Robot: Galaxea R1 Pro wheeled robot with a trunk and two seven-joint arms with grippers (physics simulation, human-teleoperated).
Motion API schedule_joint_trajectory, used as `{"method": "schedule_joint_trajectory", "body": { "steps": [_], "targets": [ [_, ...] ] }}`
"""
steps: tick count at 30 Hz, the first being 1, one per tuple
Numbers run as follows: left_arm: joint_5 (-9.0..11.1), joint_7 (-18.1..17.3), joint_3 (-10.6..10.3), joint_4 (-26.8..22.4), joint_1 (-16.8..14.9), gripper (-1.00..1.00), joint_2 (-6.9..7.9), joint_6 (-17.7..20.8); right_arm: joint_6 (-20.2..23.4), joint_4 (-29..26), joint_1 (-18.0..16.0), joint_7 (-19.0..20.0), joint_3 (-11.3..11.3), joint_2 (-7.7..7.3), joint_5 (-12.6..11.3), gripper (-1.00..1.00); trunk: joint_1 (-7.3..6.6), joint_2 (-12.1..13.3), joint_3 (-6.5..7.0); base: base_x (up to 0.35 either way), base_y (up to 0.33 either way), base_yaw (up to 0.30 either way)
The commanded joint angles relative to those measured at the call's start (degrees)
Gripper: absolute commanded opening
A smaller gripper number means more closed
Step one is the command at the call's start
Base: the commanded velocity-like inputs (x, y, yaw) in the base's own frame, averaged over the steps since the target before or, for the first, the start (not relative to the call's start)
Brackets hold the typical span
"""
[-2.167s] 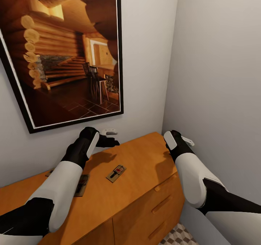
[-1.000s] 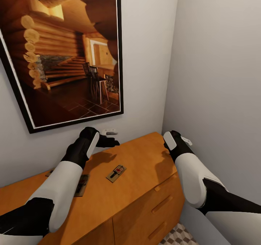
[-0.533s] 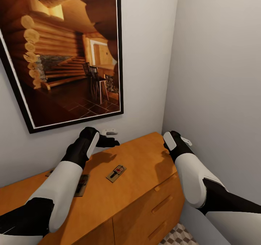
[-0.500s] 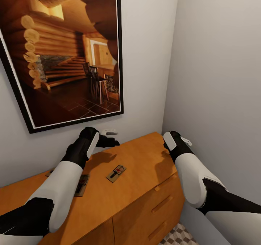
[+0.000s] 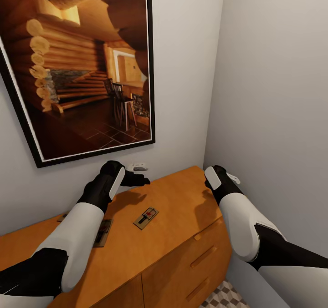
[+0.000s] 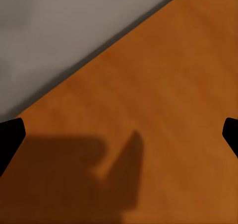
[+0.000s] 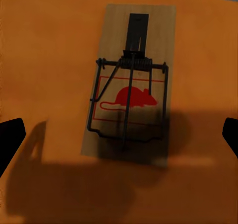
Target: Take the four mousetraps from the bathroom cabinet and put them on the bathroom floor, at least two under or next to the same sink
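A robot faces an orange-brown wooden cabinet [image 5: 173, 217] set in a corner, under a framed cabin picture [image 5: 77, 67]. One mousetrap [image 5: 146, 218] lies flat mid-top; another [image 5: 103, 232] sits near the back edge, partly hidden by the left arm. The left claw [image 5: 139, 179] spreads wide by the back edge; the right claw [image 7: 119, 134] hovers wide near the cabinet's right end.

Two mousetraps [image 5: 146, 218] [image 5: 103, 233] lie side by side on the cabinet [image 5: 173, 199], below the wall picture [image 5: 77, 67].
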Motion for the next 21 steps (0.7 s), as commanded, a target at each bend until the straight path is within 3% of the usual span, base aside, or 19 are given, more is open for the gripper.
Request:
{"method": "schedule_joint_trajectory", "body": {
  "steps": [1,21],
  "targets": [
    [0.29,0.14,-0.05,-0.05,-0.04,1.0,0.01,0.25,0.23,-0.12,-0.03,-0.29,-0.08,0.03,-0.29,1.0,0.0,-0.04,-0.07,0.0,0.0,0.0],
    [0.27,0.14,-0.05,0.04,-0.04,1.0,0.02,0.23,0.35,-0.03,-0.03,0.55,-0.12,0.03,-0.28,1.0,0.0,-0.04,-0.07,0.0,0.0,0.0]
  ]
}}
